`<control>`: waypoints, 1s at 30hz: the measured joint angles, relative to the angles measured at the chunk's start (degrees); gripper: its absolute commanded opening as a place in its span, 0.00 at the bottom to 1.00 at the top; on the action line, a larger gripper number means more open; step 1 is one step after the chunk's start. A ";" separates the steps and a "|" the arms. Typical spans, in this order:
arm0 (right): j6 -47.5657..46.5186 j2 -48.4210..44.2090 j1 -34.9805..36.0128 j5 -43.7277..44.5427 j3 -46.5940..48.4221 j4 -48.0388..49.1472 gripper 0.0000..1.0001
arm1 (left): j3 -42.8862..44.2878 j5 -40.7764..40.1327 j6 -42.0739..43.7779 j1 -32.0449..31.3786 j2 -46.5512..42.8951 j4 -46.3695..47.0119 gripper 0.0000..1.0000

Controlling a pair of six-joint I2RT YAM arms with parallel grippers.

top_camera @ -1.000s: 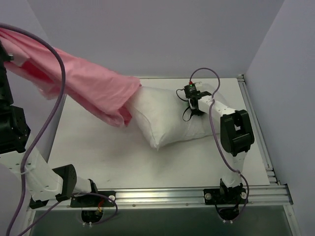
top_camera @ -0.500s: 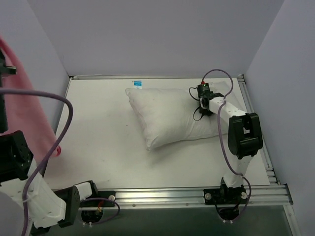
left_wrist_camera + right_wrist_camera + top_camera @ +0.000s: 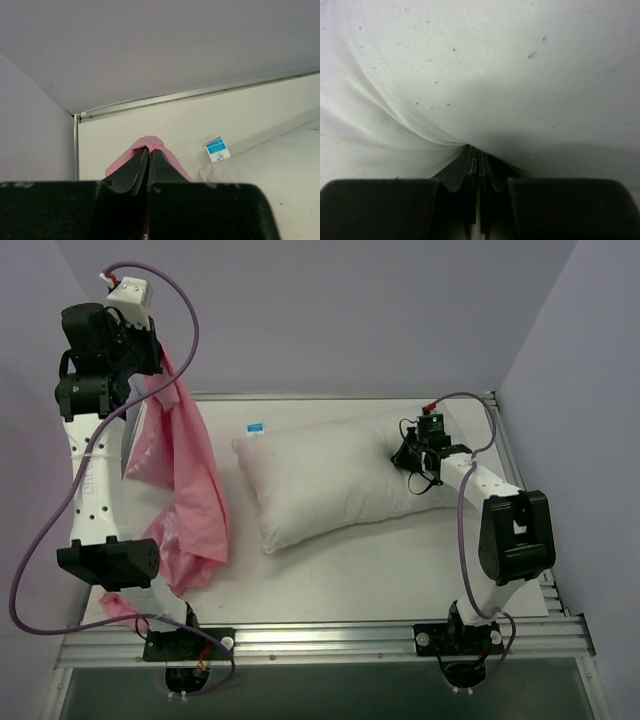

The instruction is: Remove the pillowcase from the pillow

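The white tabletop (image 3: pixel 340 570) carries the off-white pillow (image 3: pixel 320 485), bare and lying across its middle toward the right. The pink pillowcase (image 3: pixel 190 500) hangs clear of it at the left edge, pinched at its top in the raised left gripper (image 3: pixel 149 150). The right gripper (image 3: pixel 479 152) is clamped on the pillow's right end. A small blue label (image 3: pixel 255 428) lies just beside the pillow's far left corner.

Obstacles: the pillow (image 3: pixel 320 480) fills the centre of the table (image 3: pixel 340 580) and reaches toward its far-right corner. The right gripper (image 3: pixel 479 155) is pinched on the pillow's right end, and the right arm (image 3: pixel 500 510) runs along the right edge. The pillowcase (image 3: pixel 190 500) hangs from the clamped left gripper (image 3: pixel 149 152), curtaining the left edge beside the left arm (image 3: pixel 95 470).

Passage: a bare lane lies between pillowcase and pillow and widens into a broad strip along the near edge. A thin strip runs along the far edge.
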 measured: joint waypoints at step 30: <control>-4.63 -23.93 2.32 12.20 4.09 -20.02 1.00 | -61.31 -5.92 16.11 -1.57 -33.68 -12.28 0.94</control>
